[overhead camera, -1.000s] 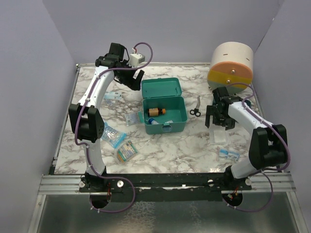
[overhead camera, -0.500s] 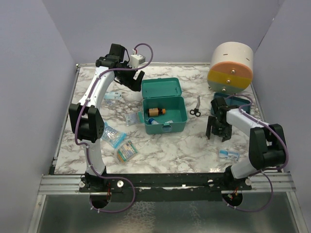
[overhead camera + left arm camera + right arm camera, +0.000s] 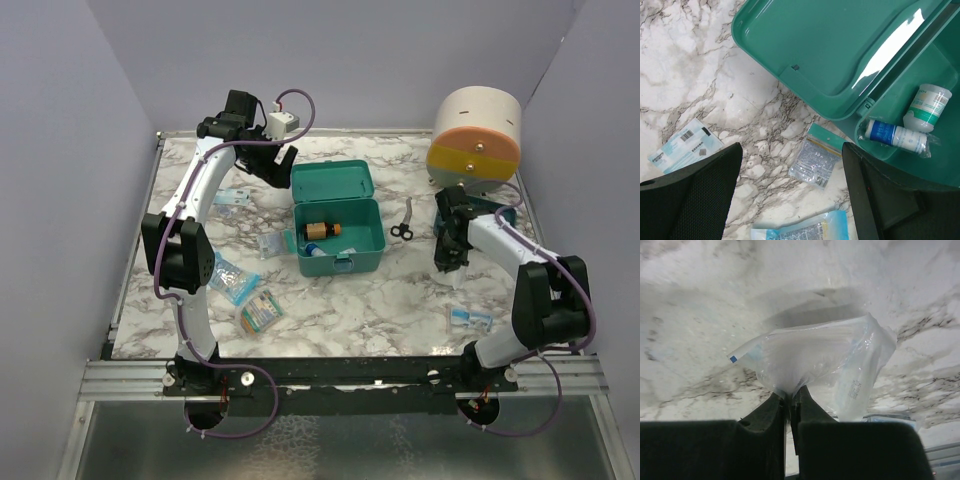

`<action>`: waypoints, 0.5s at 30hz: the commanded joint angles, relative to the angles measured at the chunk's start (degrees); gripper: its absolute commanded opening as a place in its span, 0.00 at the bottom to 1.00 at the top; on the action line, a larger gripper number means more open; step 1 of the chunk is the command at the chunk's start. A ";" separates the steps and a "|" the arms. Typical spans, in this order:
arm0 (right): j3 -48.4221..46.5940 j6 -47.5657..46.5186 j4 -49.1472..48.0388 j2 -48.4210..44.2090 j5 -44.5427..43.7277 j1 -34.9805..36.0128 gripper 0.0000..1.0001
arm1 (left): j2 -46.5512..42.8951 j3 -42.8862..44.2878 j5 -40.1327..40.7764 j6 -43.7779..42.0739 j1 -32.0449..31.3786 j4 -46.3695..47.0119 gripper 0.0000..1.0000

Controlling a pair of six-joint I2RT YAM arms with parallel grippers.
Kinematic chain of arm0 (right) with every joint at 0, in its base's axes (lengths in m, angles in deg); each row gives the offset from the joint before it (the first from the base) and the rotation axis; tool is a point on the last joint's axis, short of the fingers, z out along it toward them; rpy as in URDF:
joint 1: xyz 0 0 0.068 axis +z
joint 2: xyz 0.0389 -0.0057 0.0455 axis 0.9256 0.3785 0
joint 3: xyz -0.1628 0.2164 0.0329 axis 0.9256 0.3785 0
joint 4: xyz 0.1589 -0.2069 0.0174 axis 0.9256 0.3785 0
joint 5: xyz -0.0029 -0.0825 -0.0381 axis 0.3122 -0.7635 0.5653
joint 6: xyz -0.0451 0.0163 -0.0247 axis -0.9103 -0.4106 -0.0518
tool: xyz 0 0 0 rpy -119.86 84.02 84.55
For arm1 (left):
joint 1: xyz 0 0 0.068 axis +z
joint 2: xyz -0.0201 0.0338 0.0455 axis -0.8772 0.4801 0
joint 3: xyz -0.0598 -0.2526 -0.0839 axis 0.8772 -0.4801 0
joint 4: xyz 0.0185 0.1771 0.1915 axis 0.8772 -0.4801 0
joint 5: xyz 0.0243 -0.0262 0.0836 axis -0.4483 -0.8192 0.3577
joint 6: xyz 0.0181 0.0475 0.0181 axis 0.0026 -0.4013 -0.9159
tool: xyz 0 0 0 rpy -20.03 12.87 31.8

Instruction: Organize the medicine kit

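L: left gripper (image 3: 791,152) hovering with fingers spread wide, gripping nothing, above the marble table (image 3: 380,300) beside the lid | R: right gripper (image 3: 790,399) pinching the edge of a clear plastic packet (image 3: 815,357), possibly just clear of the marble, view blurred | KIT: medicine kit (image 3: 337,222) sitting open mid-table, lid lying back, amber bottle (image 3: 322,230) lying inside

Teal medicine kit (image 3: 338,225) lies mid-table, lid open, bottles inside.
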 commanded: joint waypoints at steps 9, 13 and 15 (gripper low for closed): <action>-30.05 -2.62 13.86 0.50 -0.66 2.76 0.03 | 0.02 1.84 -1.45 0.57 0.50 -0.25 0.82; -41.25 -1.33 16.74 5.38 -1.50 7.11 0.03 | 0.90 3.06 -1.16 2.11 1.10 -0.26 0.82; -46.86 -0.44 17.56 8.38 -1.56 9.60 0.03 | 0.91 3.26 -0.83 2.39 1.37 -0.15 0.82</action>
